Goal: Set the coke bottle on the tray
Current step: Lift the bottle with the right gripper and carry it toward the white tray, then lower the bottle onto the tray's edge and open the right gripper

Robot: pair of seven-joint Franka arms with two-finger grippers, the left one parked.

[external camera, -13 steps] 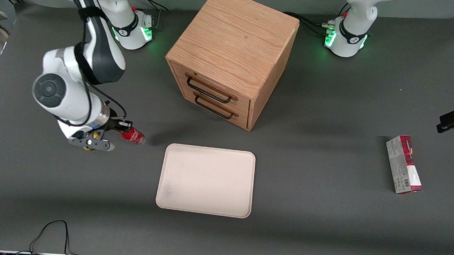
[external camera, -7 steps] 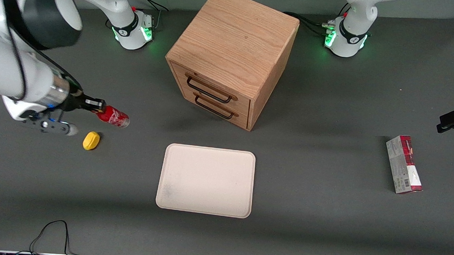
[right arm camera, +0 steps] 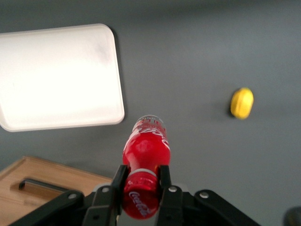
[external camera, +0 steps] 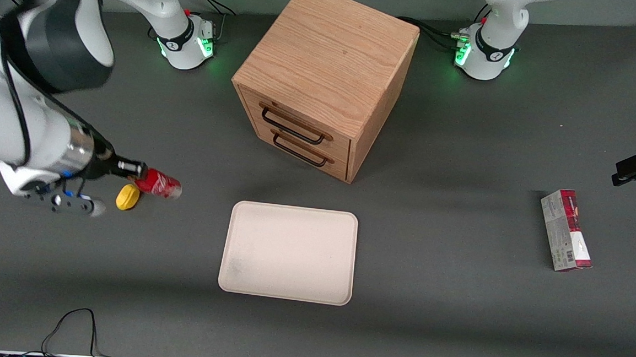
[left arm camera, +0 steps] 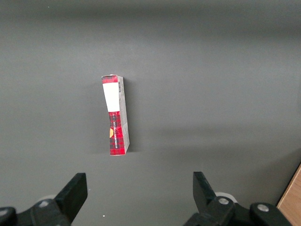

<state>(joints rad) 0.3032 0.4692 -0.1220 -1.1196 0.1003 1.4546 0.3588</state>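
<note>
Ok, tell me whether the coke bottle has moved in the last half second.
Yes. The coke bottle, clamped in the gripper, has shifted nearer the front camera, now overlapping the yellow lump.

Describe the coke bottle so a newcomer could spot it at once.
Start at the wooden drawer cabinet and drop to the cream tray in front of it. Toward the working arm's end of the table, the gripper holds the coke bottle off the tray, hanging upright. It is small, red and white-lettered, unlike the yellow oval lump beside it.
</note>
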